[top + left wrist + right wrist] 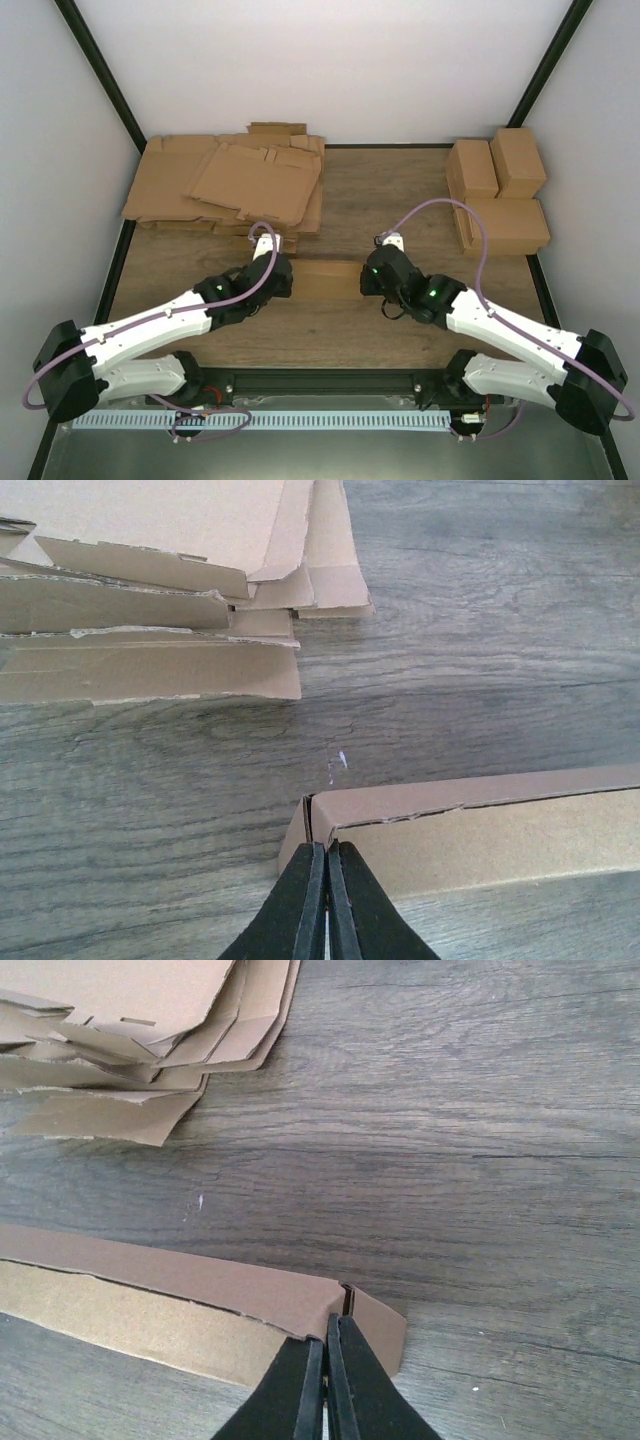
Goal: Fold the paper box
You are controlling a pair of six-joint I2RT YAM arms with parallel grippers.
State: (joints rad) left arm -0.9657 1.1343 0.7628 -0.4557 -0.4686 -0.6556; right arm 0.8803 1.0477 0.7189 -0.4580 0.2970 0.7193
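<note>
The paper box [328,280] stands up in the middle of the wooden table, a long brown cardboard oblong with a narrow top panel folded over. My left gripper [291,279] is shut, its tips against the box's left end. In the left wrist view the shut tips [327,848] meet the corner of the box [480,830], where the end flap stands up. My right gripper [366,280] is shut at the box's right end. Its tips [327,1318] press at the corner of the box [180,1290], beside the raised end flap. I cannot see any cardboard between either pair of fingers.
A stack of wide flat cardboard sheets [230,185] covers the back left of the table, also seen in the left wrist view [150,630] and the right wrist view [120,1040]. Several folded brown boxes [497,190] sit at the back right. Black frame posts stand at the table's edges.
</note>
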